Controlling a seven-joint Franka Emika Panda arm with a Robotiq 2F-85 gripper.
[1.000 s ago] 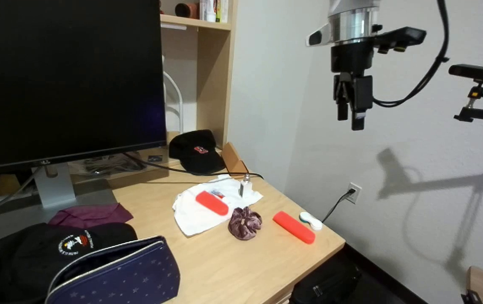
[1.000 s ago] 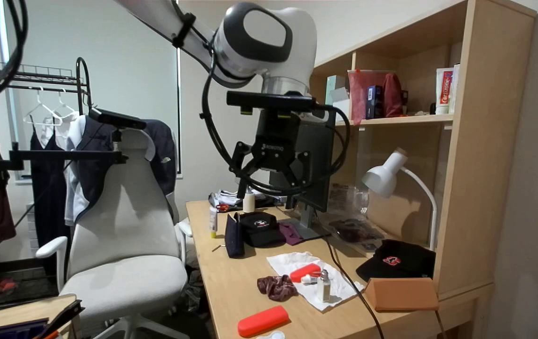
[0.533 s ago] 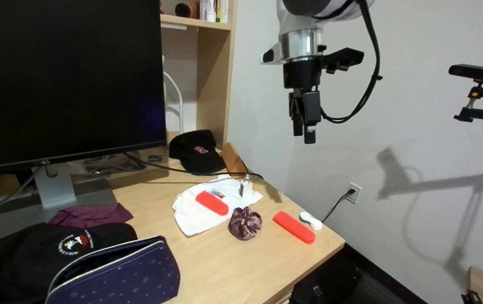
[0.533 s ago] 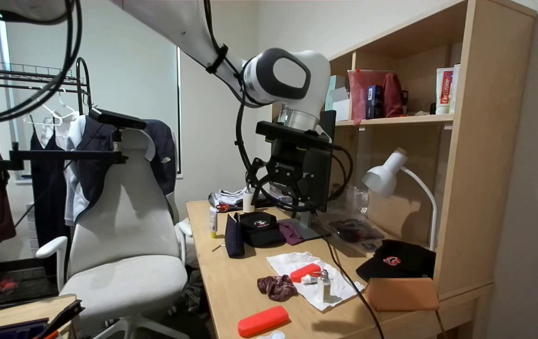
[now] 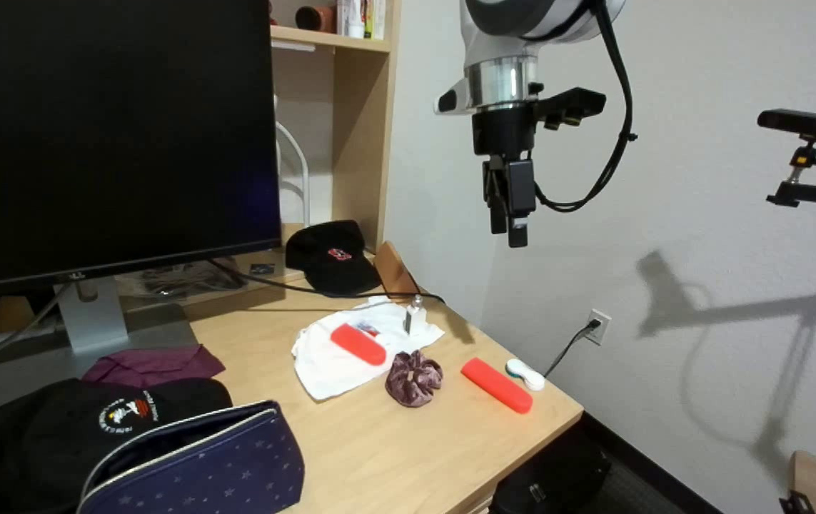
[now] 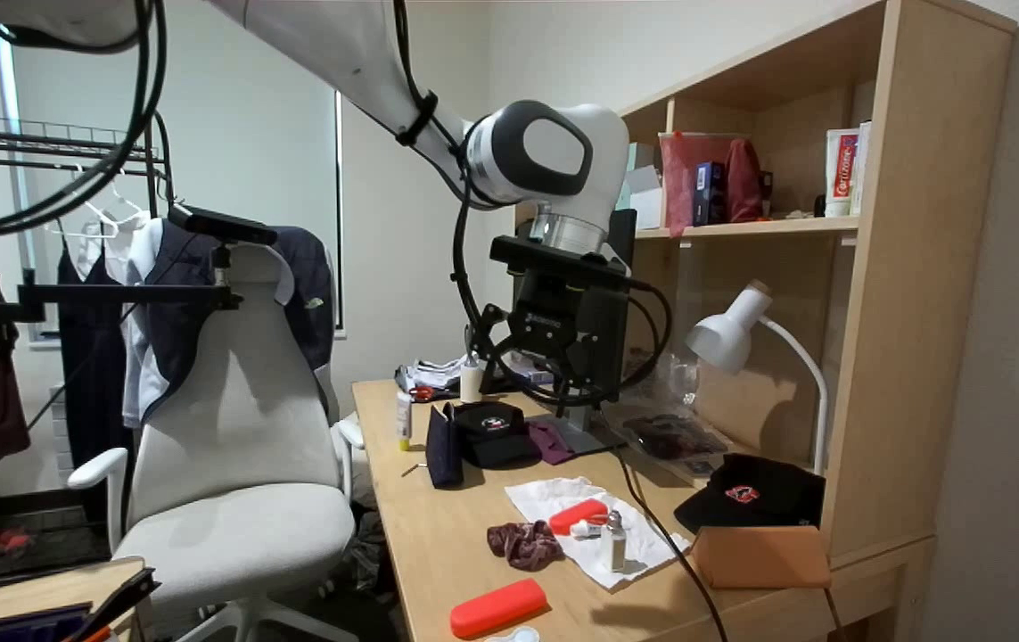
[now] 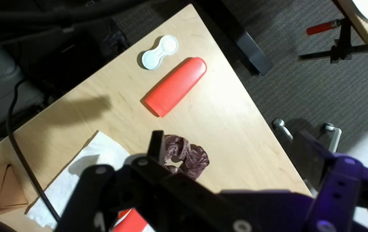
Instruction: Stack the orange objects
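One red-orange block point(image 5: 497, 385) lies flat on bare desk near the corner; it also shows in an exterior view point(image 6: 498, 609) and in the wrist view point(image 7: 176, 86). The other red-orange block point(image 5: 358, 344) lies on the white sheet point(image 5: 322, 368); it also shows in an exterior view point(image 6: 578, 515). In the wrist view this block point(image 7: 130, 223) is mostly hidden behind the gripper. My gripper point(image 5: 508, 232) is high above the desk, touching nothing. In the wrist view its fingers point(image 7: 232, 148) are wide apart with nothing between them.
A dark maroon scrunchie point(image 7: 187, 158) lies between the blocks. A small bottle point(image 6: 614, 546) stands on the sheet beside a small tube point(image 6: 587, 529). A white lens case point(image 7: 160, 52) lies beside the near-corner block. A black cable point(image 6: 665, 526) crosses the sheet. A monitor point(image 5: 108, 143) stands behind.
In the exterior views the arm has moved in over the desk and lower, mostly in the first half second, with only a slight drop since. The blocks have not moved.
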